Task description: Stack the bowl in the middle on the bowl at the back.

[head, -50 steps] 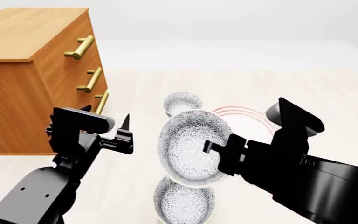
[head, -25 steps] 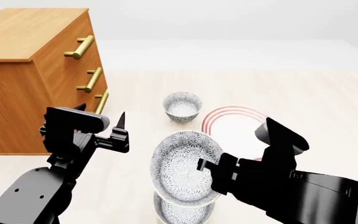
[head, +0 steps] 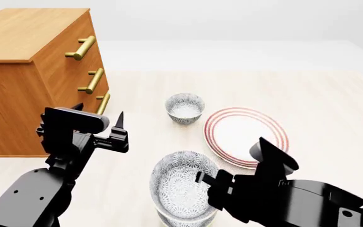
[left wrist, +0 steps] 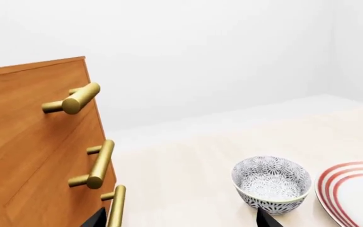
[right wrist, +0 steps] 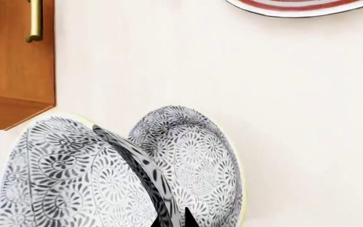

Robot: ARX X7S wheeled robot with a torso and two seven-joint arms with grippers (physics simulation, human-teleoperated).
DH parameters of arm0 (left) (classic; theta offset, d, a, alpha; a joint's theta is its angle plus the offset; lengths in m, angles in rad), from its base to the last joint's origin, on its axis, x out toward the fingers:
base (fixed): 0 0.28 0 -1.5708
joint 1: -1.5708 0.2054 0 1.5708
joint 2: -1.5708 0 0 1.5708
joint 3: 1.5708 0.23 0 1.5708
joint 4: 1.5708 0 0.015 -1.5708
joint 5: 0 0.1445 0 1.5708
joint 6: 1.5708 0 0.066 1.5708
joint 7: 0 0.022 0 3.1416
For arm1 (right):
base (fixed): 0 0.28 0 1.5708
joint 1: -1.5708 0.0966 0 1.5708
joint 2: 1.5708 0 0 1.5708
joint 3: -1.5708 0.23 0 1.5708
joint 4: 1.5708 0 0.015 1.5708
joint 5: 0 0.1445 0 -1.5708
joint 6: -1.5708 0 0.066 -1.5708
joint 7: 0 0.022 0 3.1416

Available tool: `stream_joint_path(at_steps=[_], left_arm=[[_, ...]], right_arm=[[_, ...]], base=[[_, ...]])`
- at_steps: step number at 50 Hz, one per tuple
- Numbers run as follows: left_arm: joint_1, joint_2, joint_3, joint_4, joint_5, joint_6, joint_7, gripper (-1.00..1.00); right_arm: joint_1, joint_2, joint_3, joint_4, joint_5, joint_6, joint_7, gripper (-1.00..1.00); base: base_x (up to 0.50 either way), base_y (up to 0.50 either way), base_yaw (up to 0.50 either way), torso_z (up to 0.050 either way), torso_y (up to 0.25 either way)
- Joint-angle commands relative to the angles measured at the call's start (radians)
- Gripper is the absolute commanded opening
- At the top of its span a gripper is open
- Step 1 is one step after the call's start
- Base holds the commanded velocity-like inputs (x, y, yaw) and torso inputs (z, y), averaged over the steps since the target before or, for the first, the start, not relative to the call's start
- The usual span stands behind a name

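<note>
The bowl in the middle (head: 180, 185), white with grey-blue lace, hangs tilted above the table with my right gripper (head: 205, 182) shut on its rim. In the right wrist view this bowl (right wrist: 62, 179) fills the frame beside the gripper (right wrist: 172, 222), whose fingers pinch its wall. Directly under it a like bowl (head: 191, 220) sits at the front, also visible in the wrist view (right wrist: 200, 165). The bowl at the back (head: 185, 108) stands upright and empty beside the plate; the left wrist view shows it too (left wrist: 271, 182). My left gripper (head: 99, 114) (left wrist: 181, 223) is open, near the dresser, holding nothing.
A flat white plate with red rings (head: 245, 135) (left wrist: 358, 194) lies right of the back bowl. A wooden dresser (head: 36, 80) (left wrist: 30, 142) with brass handles (head: 93, 80) stands at the left, close to my left gripper.
My right gripper has carried the bowl toward me and lower, from beside the plate to over the front bowl. The plate is now uncovered. The left arm barely shifted.
</note>
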Motion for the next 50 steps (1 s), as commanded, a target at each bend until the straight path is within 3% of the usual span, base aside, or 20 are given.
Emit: stream_joint_path(at_steps=[1,50], left_arm=[[-0.005,-0.004,0.004,0.000,0.002,0.000,-0.004,1.00],[0.002,-0.013,-0.008,-0.047,-0.005,0.032,-0.008,1.00]], right_arm=[[0.000,0.001,-0.018,0.029,-0.019,0.003,-0.026,-1.00],[0.091,-0.036,-0.096,0.174,-0.123,0.006,-0.060,-1.00]], base=[[0.00,0.00,0.00,0.000,0.000],[0.00,0.00,0.00,0.000,0.000]])
